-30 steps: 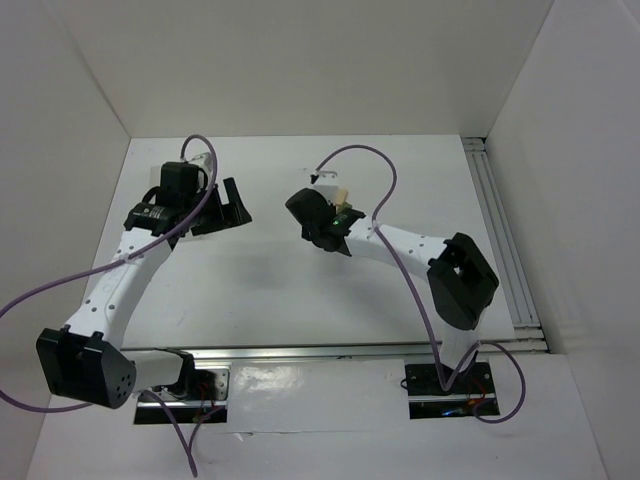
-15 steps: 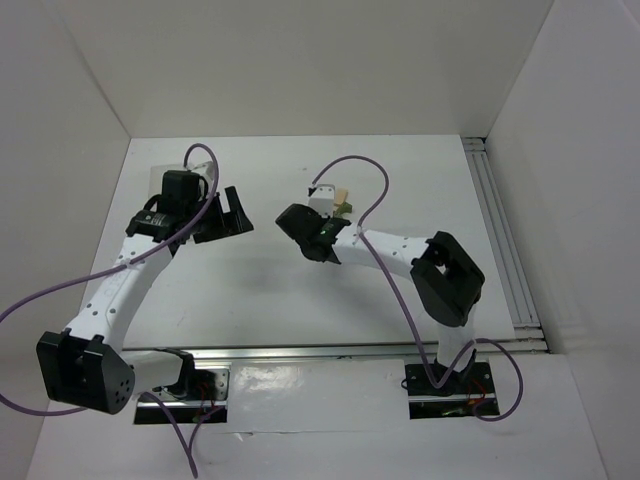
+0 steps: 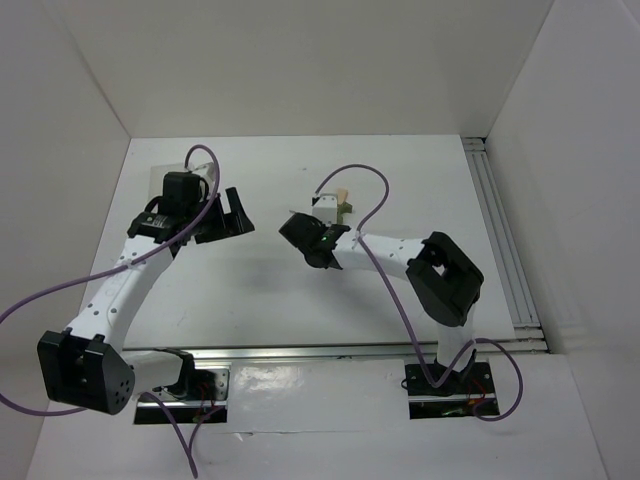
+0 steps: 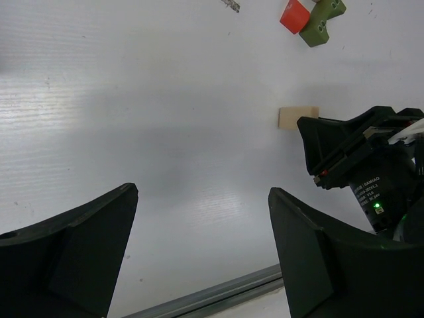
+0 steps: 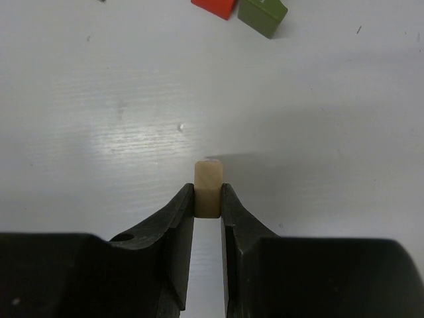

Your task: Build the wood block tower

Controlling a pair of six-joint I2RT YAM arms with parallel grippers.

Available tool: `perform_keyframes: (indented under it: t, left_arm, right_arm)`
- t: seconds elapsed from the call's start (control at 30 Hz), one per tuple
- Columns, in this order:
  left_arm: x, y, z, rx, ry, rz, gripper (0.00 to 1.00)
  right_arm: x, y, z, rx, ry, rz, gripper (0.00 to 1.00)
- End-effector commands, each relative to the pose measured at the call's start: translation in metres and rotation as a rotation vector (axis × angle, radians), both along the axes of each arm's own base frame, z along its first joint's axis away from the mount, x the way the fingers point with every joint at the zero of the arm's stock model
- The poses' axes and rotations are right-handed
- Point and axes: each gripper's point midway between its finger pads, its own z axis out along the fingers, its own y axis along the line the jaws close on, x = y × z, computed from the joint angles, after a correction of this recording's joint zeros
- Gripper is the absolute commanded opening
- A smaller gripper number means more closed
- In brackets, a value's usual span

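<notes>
1. In the top view the wood block tower's pieces are hard to read. Only a sliver of a second tan block [image 3: 342, 194] shows behind the right gripper [image 3: 334, 205], with a speck of green just beside it. A purple cable [image 3: 352, 168] loops over that spot.
2. The right wrist view cuts off the red block [image 5: 214, 5] at the 12 o'clock edge. The green block [image 5: 262, 14] lies just beside it toward 1 o'clock, and its top is also clipped.
3. The left wrist view shows the red block [image 4: 293, 14] and green block [image 4: 322, 21] touching at 1 o'clock. The green one shows two small holes. A small metallic scrap [image 4: 230, 5] at 12 o'clock is too small to identify.
4. The right gripper [image 5: 207, 199] is closed nearly to the block's width and pinches the tan block [image 5: 207, 189] between its fingertips. The block stands upright in the grip, well apart from the red and green pair.
5. Seen from the left wrist, the tan block [image 4: 298, 117] is at 2 o'clock, and its right end is hidden by the right gripper's black body [image 4: 358, 159]. I cannot tell whether it rests on the surface or hangs just above it.
6. The left gripper [image 4: 202, 252] is spread wide with nothing between its fingers. In the top view it [image 3: 225, 212] sits at 10 o'clock, well apart from the blocks.
7. The table [image 3: 430, 190] is white with a faint wood grain and soft glare.
8. Plain white walls [image 3: 300, 70] enclose the table on three sides.
9. A metal rail [image 3: 320, 350] runs along the near edge at 6 o'clock, and another rail [image 3: 500, 240] runs along the 3 o'clock side.
</notes>
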Motion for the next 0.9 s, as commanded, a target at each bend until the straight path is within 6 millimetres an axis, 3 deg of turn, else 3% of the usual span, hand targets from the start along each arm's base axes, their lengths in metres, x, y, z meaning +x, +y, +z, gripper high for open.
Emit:
perform_keyframes:
  t: [0.0, 0.27, 0.87]
  left_arm:
    - [0.003, -0.001, 0.005, -0.012, -0.038, -0.008, 0.93]
    - [0.005, 0.001, 0.001, -0.004, -0.029, -0.001, 0.93]
    - [0.004, -0.002, 0.0, -0.011, -0.03, -0.02, 0.93]
  right_arm:
    - [-0.002, 0.0, -0.003, -0.012, -0.017, 0.014, 0.02]
    - [-0.008, -0.003, -0.012, -0.027, 0.001, 0.046, 0.03]
    - [-0.008, -0.001, -0.017, -0.047, 0.024, 0.058, 0.28]
